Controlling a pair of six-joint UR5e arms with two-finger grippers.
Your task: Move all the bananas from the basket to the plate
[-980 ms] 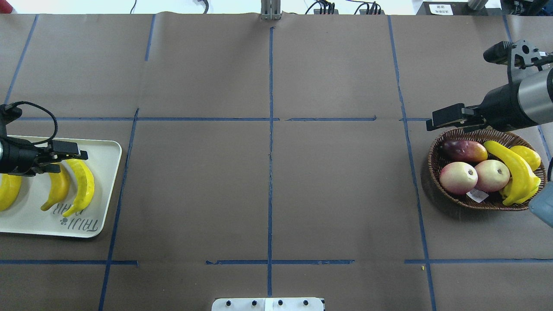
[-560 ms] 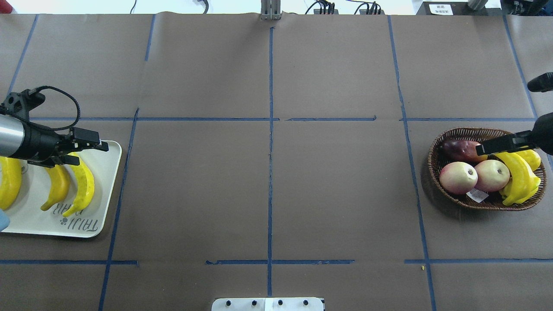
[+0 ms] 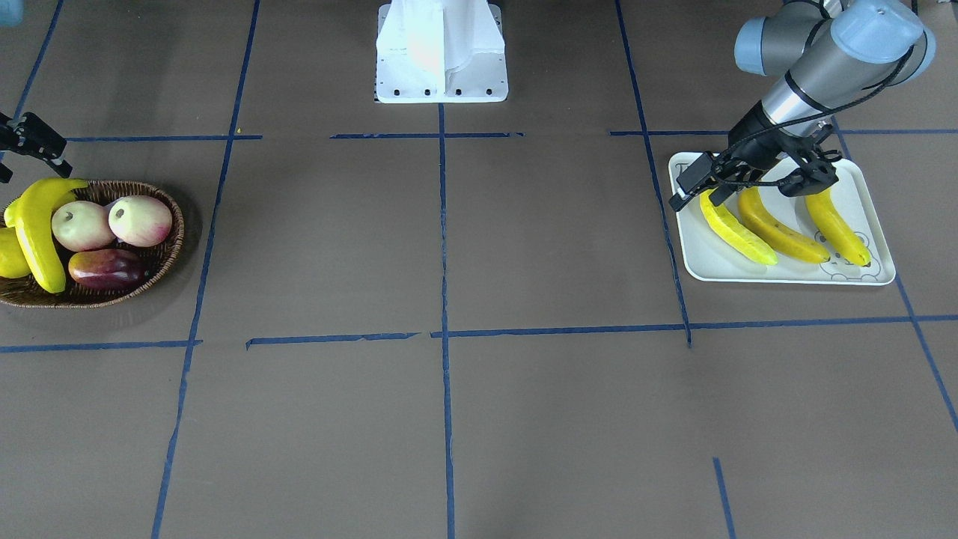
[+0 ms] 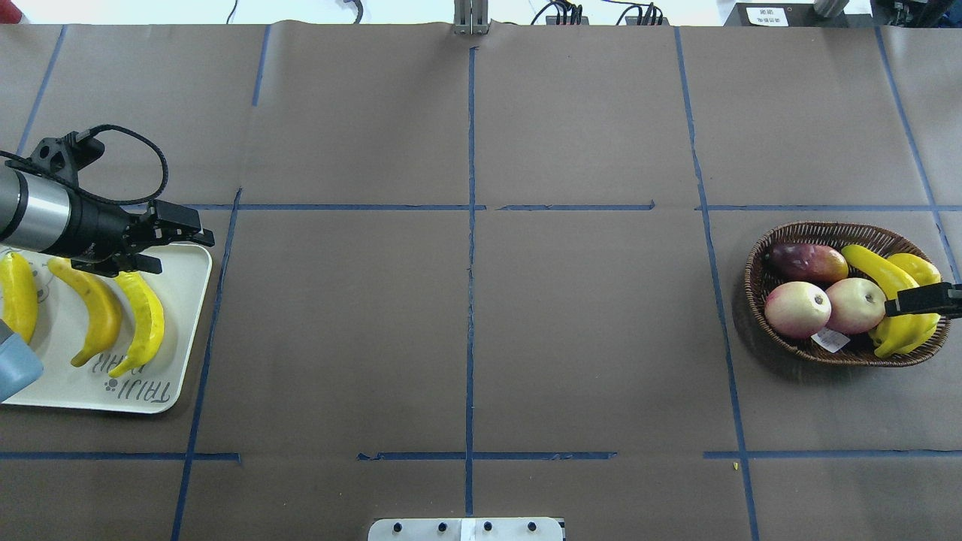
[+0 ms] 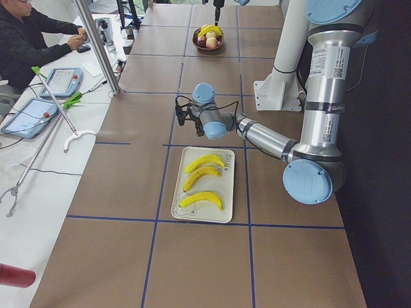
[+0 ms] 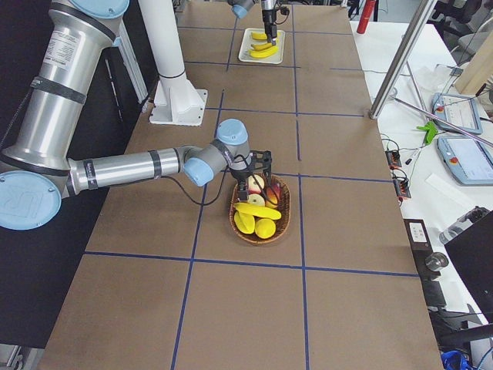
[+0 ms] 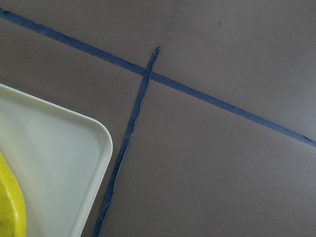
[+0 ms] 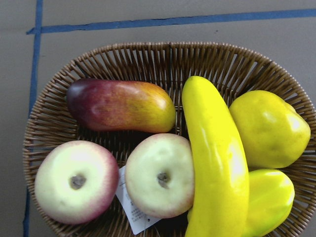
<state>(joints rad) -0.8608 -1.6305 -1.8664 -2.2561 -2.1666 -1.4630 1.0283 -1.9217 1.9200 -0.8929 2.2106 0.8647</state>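
Observation:
Three yellow bananas (image 4: pixel 94 308) lie side by side on the white plate (image 4: pixel 188 315) at the left; they also show in the front view (image 3: pixel 775 228). My left gripper (image 4: pixel 184 248) is open and empty above the plate's far right corner, which the left wrist view (image 7: pixel 74 163) shows. One banana (image 4: pixel 894 289) lies in the wicker basket (image 4: pixel 751 289) at the right, across the other fruit; it fills the right wrist view (image 8: pixel 217 163). My right gripper (image 4: pixel 913 304) hovers open over that banana and holds nothing.
The basket also holds two pink-white apples (image 4: pixel 797 308), a red-purple mango (image 4: pixel 808 261), a stubby yellow pear (image 8: pixel 266 128) and a yellow-green fruit (image 8: pixel 269 197). Brown paper with blue tape lines (image 4: pixel 471 225) covers the table. The robot's base (image 3: pixel 441 52) stands at the near edge.
My left gripper has drawn away from the bananas on the plate, toward its far right corner. My right gripper has swung from the basket's far left rim to over the banana.

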